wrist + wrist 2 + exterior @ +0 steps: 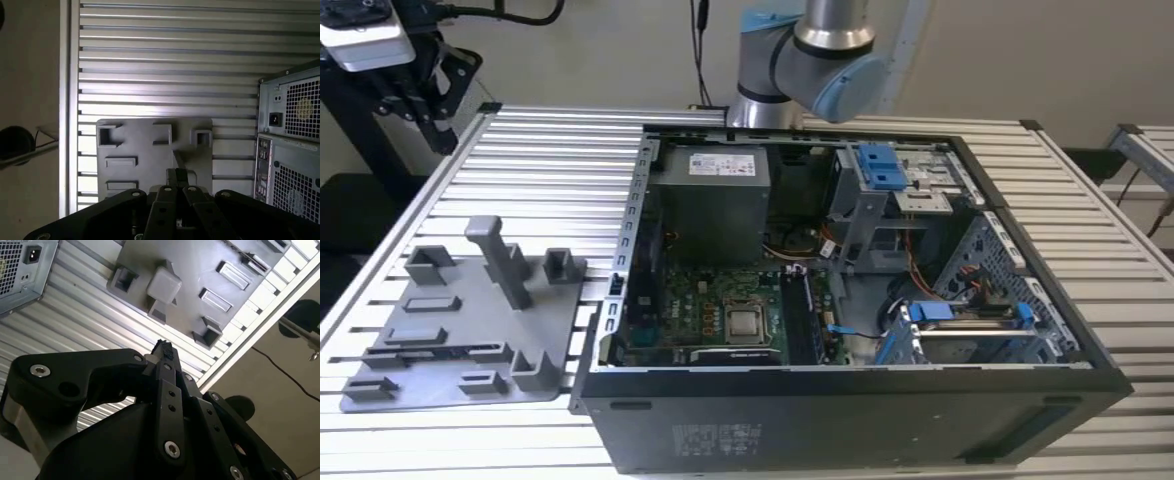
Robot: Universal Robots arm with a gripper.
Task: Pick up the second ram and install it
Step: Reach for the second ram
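Observation:
A thin dark stick, the second ram, lies flat in a long slot near the front of the grey tray, on the exterior view's left. In the second wrist view a dark strip that looks like the same ram sits in a slot at the tray's far edge. My gripper hangs well above the tray's tall peg with its fingers closed together and nothing between them. In the first wrist view the gripper sits over the tray.
The open computer case fills the middle of the slatted table, with the motherboard and a dark stick standing in its memory slots. The arm's base stands behind the case. A black stand is at the back left.

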